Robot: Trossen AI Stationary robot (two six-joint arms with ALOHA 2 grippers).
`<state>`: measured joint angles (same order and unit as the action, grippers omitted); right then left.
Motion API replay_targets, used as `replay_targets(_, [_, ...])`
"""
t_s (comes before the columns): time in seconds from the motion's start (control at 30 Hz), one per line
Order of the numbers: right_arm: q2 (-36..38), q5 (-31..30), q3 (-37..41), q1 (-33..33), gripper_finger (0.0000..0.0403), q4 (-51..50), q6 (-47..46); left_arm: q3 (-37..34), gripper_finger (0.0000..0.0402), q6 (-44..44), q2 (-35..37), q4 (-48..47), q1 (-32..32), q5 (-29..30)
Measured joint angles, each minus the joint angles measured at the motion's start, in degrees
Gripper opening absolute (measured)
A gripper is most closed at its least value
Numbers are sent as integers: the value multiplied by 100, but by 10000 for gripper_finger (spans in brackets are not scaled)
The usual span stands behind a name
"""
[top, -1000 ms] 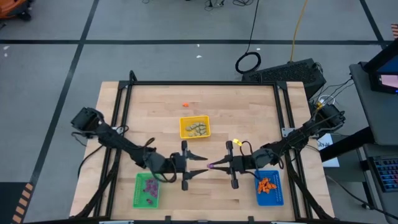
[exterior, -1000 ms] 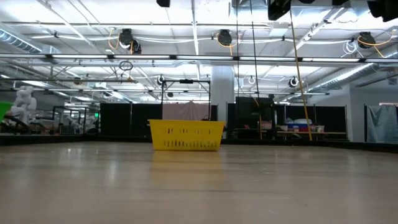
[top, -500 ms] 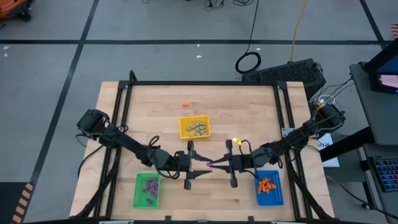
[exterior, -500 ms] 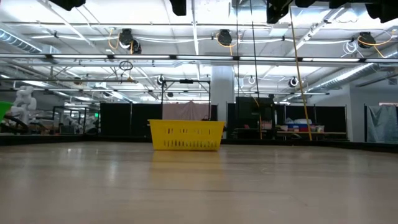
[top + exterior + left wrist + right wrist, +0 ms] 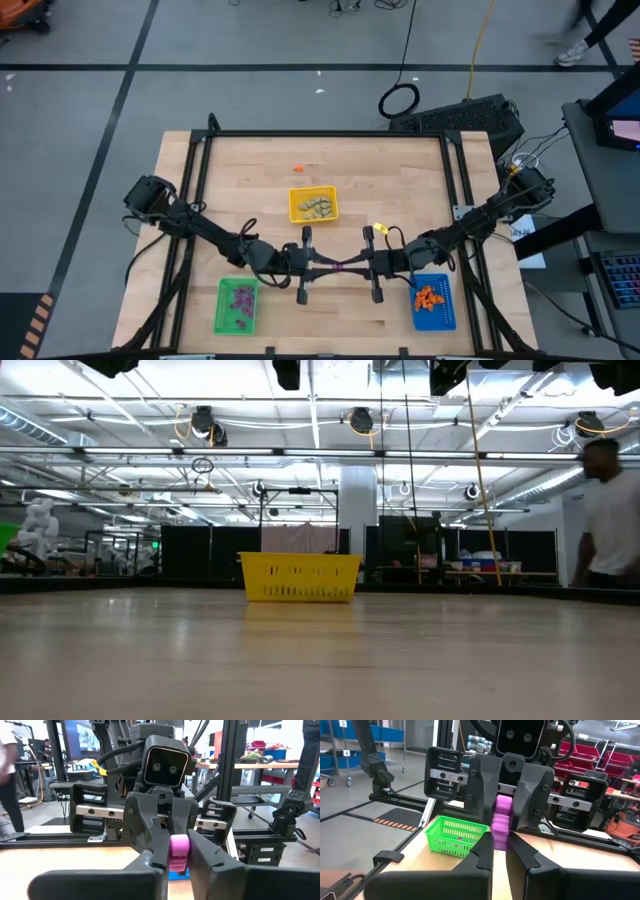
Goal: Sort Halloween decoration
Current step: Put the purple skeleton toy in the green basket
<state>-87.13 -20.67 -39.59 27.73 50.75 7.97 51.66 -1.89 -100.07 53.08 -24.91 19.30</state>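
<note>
Bright, even overhead ceiling light; the walking person (image 5: 606, 510) is motion-blurred.

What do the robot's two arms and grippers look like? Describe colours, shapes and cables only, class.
Both arms are dark, jointed and slender, with black cables along them. The left gripper and right gripper each have two dark tapering fingers on a wide black crossbar. A yellow tag sits near the right wrist, and each wrist carries a boxy black camera housing.

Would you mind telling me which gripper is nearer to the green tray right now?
The left gripper. It is just beside the green tray, toward the table's middle, meeting the right gripper at a purple trinket. The right gripper is on the far side of that trinket, nearer the blue tray.
</note>
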Motion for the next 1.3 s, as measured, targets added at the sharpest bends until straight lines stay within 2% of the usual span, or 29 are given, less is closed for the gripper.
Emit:
replay_targets(0.17, [0,-48,2,4,28,-1,-129,0,19,2,0,0,17,-23])
replay_targets(0.33, [0,-466,0,72,97,-41,-186,0,30,4,0,-3,17,-23])
replay_targets(0.5, [0,-524,1,87,170,-252,-448,0,34,15,0,-7,-4,-80])
replay_targets(0.67, [0,-544,2,85,211,-738,-701,0,35,65,135,-105,-108,-104])
replay_targets(0.8, [0,-503,2,87,221,-1032,-873,0,35,69,445,-618,-284,64])
replay_targets(0.97, [0,-498,2,85,216,-1182,-907,0,36,368,967,-1706,-605,613])
replay_targets(1.3, [0,-470,2,87,213,-1266,-907,0,36,1721,1738,-4142,-1531,1112])
